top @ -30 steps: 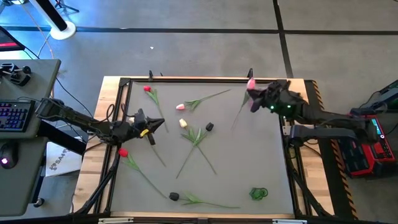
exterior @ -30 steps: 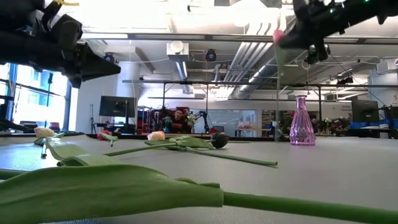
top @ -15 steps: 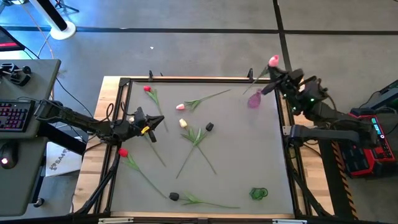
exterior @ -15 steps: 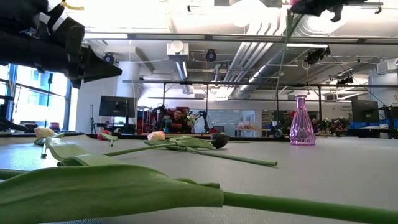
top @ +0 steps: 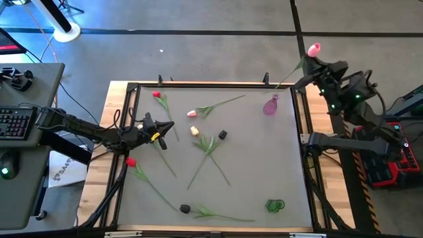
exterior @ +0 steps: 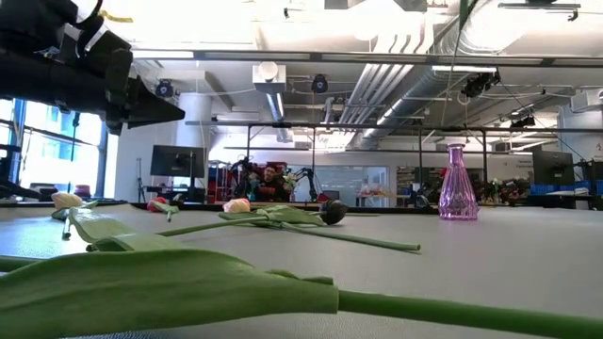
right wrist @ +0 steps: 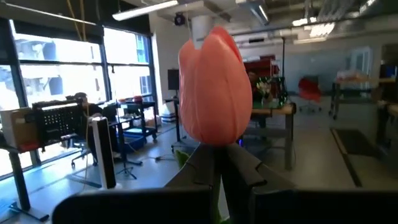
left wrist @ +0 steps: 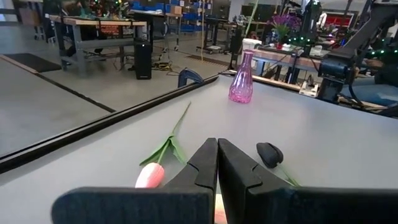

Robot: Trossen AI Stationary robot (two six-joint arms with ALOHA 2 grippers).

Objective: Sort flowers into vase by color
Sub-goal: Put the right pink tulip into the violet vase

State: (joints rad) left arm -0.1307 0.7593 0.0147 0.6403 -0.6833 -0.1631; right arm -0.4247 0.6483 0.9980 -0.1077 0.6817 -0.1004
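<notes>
Left gripper (top: 165,129) hovers over the table (top: 277,165) near its left edge, fingers pressed together, holding nothing; in its wrist view the closed fingers (left wrist: 217,163) point toward the far right corner.

Flowers on the table, left to right: red tulip (top: 130,161) by the left edge, stem running toward the middle. Second red tulip (top: 156,94) near the far left corner. Black tulip (top: 186,209) close to the near edge, stem lying along that edge. Pink tulip (top: 192,114) toward the far edge, stem pointing right. Cream-yellow tulip (top: 195,131) just beside it, nearer the centre. Another black tulip (top: 223,135) around the centre, its stem crossing others. Green curled leaf piece (top: 275,205) near the near right corner.

Pink glass vase (top: 270,106) stands upright near the far right corner, empty as far as visible; also seen in low view (exterior: 458,184).

Right gripper (top: 316,58) is beyond the far right corner, off the table, clamped on the stem of a pink-headed tulip (top: 313,49); the bloom (right wrist: 215,93) sits just above its closed fingers (right wrist: 239,165), stem hanging toward the vase side.
</notes>
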